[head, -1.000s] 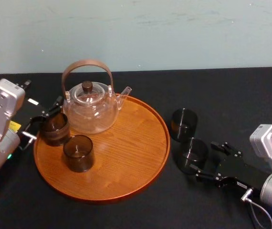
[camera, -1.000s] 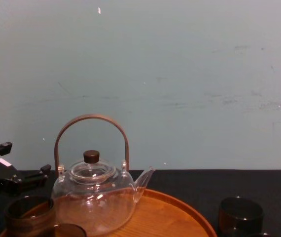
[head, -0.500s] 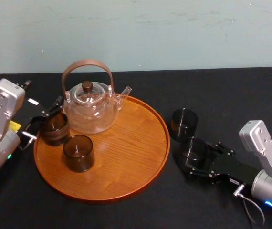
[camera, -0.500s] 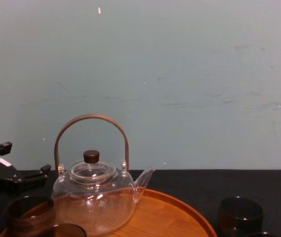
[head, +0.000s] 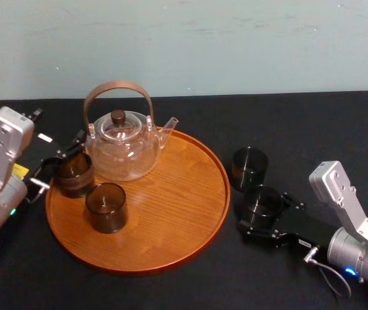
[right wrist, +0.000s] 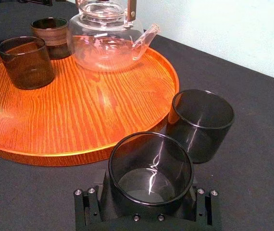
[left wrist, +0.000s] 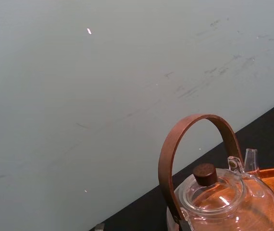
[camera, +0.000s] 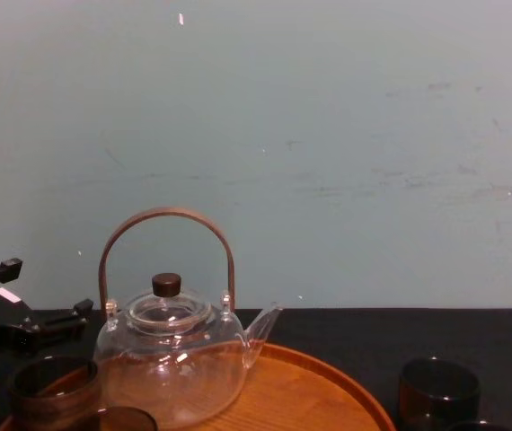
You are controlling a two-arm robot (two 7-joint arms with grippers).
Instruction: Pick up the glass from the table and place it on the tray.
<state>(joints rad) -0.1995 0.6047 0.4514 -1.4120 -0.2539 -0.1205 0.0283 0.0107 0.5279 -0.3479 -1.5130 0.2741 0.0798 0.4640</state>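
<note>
Head view showed the right gripper [head: 262, 210] reached in low from the near right, its fingers spread to either side of the glass [head: 261, 201], which stood upright on the table [head: 313, 129] just right of the tray [head: 171, 213]. From the right wrist view the glass [right wrist: 150, 169] sat deep between the open jaws of the right gripper [right wrist: 150, 188], close against its black body; I could not tell whether the fingers touched its wall. A second tumbler [head: 248, 166] stood just beyond it, farther from the robot, the two nearly touching, both off the tray. On the tray, the teapot [head: 121, 150] stood at the far left, with a near tumbler [head: 105, 206] in front of it and a brown cup [head: 74, 174] at the tray's left edge. The left gripper [head: 58, 163] rested at that left edge, its fingers apart and empty, behind the brown cup. Chest view caught the left gripper [camera: 9, 328] low at the left, behind the brown cup [camera: 54, 388].
</note>
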